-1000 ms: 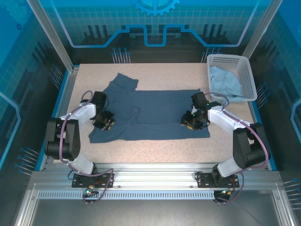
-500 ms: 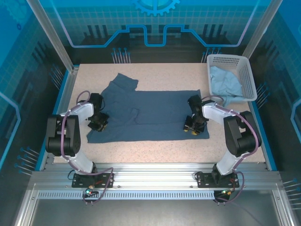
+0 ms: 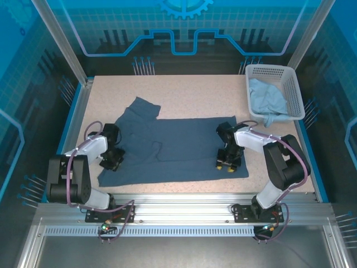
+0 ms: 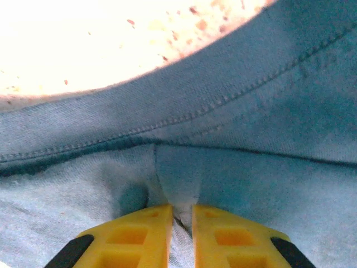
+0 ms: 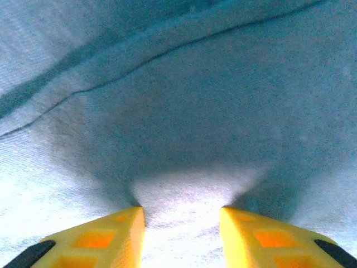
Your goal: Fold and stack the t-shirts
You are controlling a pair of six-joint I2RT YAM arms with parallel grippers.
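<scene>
The large dark slate-blue t-shirt [image 3: 178, 146] lies spread flat across the table, one sleeve pointing to the far left. At its near-left edge my left gripper [image 3: 111, 161] is slightly open, its fingertips on the cloth inside the hem. In the left wrist view the gripper [image 4: 182, 215] has its yellow fingers almost touching on the cloth [image 4: 251, 111]. My right gripper [image 3: 226, 163] sits on the shirt's near-right part. In the right wrist view its fingers are apart, pressing on the cloth. The pale blue t-shirt [image 3: 265, 97] lies crumpled in the basket.
The white lattice basket [image 3: 295, 95] stands at the far right corner of the speckled table [image 3: 195, 92]. Bare tabletop [image 4: 83, 39] shows just beyond the hem in the left wrist view. A blue rim borders the table's sides.
Both grippers have moved toward the near edge, dragging the dark shirt with them. Its near hem now lies closer to the front, and the sleeve has shifted down.
</scene>
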